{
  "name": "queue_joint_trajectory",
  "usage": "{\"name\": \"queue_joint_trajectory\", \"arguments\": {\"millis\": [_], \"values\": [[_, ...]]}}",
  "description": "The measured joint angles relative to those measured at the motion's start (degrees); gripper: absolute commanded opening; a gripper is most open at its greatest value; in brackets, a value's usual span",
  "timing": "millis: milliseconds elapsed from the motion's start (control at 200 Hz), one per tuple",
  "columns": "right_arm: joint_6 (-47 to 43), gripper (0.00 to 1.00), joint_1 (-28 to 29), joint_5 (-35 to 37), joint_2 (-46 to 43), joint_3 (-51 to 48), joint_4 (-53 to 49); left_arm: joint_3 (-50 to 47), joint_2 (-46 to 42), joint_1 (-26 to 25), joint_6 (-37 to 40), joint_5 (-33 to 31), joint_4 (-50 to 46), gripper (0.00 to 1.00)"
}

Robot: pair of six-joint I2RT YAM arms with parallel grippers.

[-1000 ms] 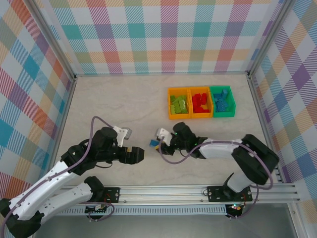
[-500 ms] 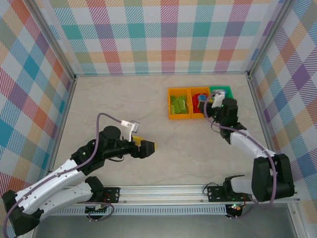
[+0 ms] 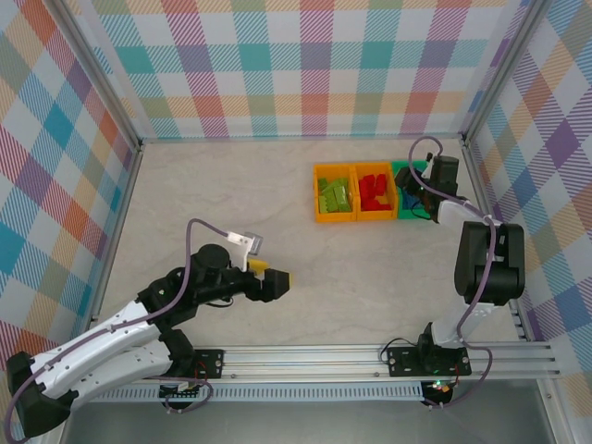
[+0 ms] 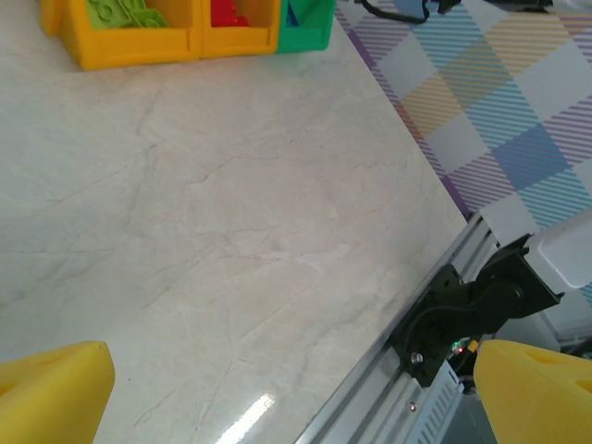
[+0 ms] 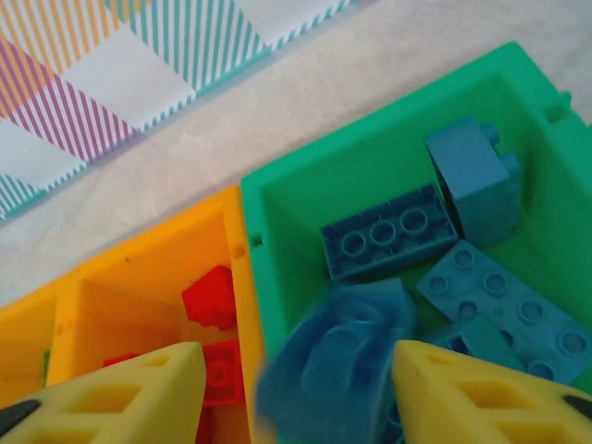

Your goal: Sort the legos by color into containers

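Now, your right gripper hangs part-open over green bin, blurred blue lego loose between jaws. Your left gripper wide open, empty. Brick looks light, rigid, slick: pinch 2 flat sides.

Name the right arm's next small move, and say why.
Probably open the jaws fully and lift straight up. The right gripper hangs over the green bin, jaws apart, with a blurred blue brick between them above the other blue bricks, so it seems to be dropping in the right place.
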Motion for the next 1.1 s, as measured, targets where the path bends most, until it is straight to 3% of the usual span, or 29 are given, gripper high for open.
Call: {"name": "queue_joint_trajectory", "arguments": {"millis": [190,200,215,230,425,520,600,700,860,1105], "values": [[1.9,0.80,-0.2,-1.9,-5.5,-3.1,-0.7,0.0,-0.7,0.0,1.4,-8.3,-2.3,1.00],[2.3,0.83,-0.2,-2.1,-6.4,-3.8,-0.7,0.0,-0.7,0.0,1.4,-9.2,-2.6,1.00],[2.2,0.97,-0.2,-2.3,-7.5,-4.6,-0.6,0.0,-0.7,0.0,1.5,-10.4,-3.0,1.00],[2.5,1.00,-0.2,-2.6,-8.8,-5.5,-0.7,0.0,-0.6,0.0,1.6,-11.7,-3.4,1.00],[0.8,1.00,0.0,-3.6,-24.7,-14.7,-4.9,-3.0,0.1,-0.1,6.2,-32.8,-3.5,1.00],[-1.0,1.00,0.2,0.0,-30.7,-18.9,-6.8,-7.4,1.5,0.9,12.3,-42.3,1.1,1.00],[-2.1,1.00,0.3,5.4,-34.0,-23.6,-7.1,-11.0,3.6,4.3,17.2,-46.4,6.3,1.00],[-3.8,1.00,0.3,11.0,-33.4,-28.7,-4.6,-13.1,6.1,12.5,20.7,-47.1,10.8,1.00],[-9.3,1.00,0.7,12.3,-25.1,-35.1,8.2,-13.3,10.6,23.5,25.2,-44.8,20.3,1.00],[-17.6,1.00,3.3,11.3,-11.9,-35.5,29.3,-14.6,26.3,38.0,28.3,-31.6,37.4,1.00]]}}
